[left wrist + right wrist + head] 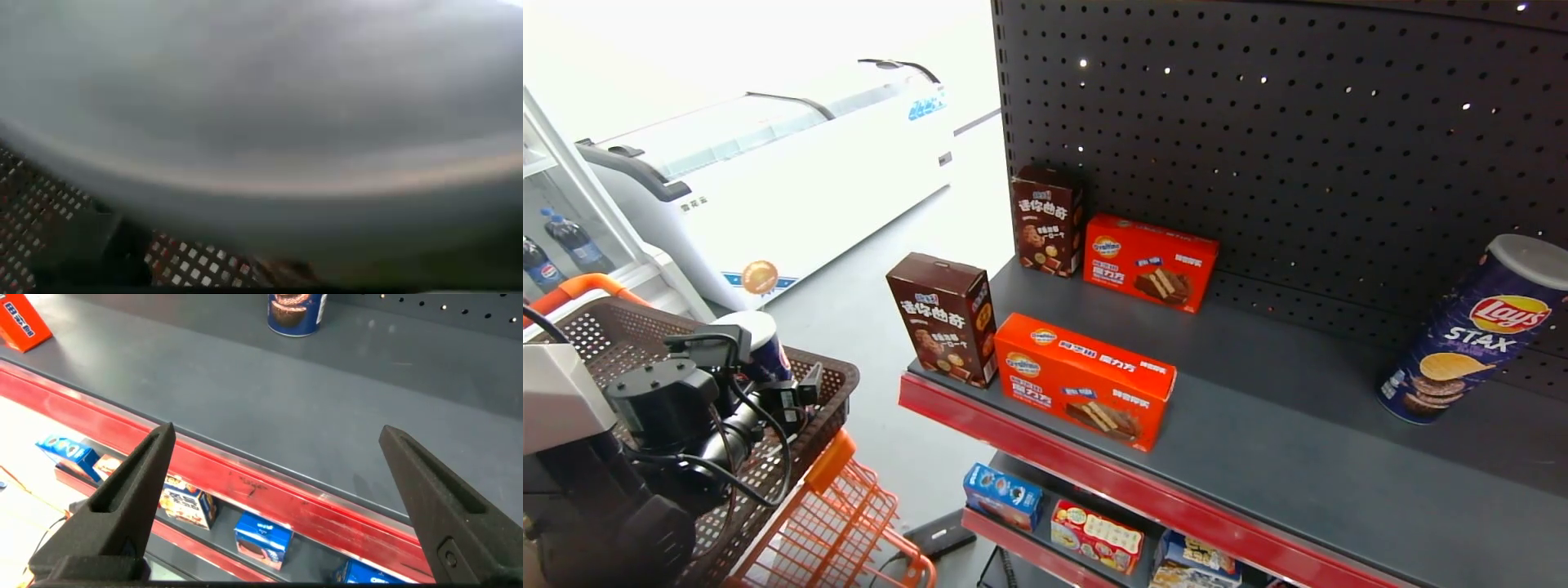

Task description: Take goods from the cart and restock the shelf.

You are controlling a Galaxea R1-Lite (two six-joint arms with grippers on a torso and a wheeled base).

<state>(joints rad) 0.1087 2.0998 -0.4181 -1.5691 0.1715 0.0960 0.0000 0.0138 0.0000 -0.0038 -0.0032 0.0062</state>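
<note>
Probably light and slick, the crisps can (pixel 760 335) in the cart (pixel 841 376) is best clasped mid-body; left gripper (pixel 768 371) is wide open

Head view glare; left wrist view blurred.

A small grocery shop, as I see it from my place by the shelf.
Ahead of me runs a dark retail shelf (pixel 1298 425) with a red front edge and pegboard backing (pixel 1298 122), carrying boxed biscuits (pixel 1086 380) and, to the right, a can of crisps (pixel 1470 327). More packets (pixel 1094 535) line the tier below. An orange shopping cart (pixel 849 523) stands near left, with a white chest freezer (pixel 792 188) and bottled drinks (pixel 572 237) far left.
</note>
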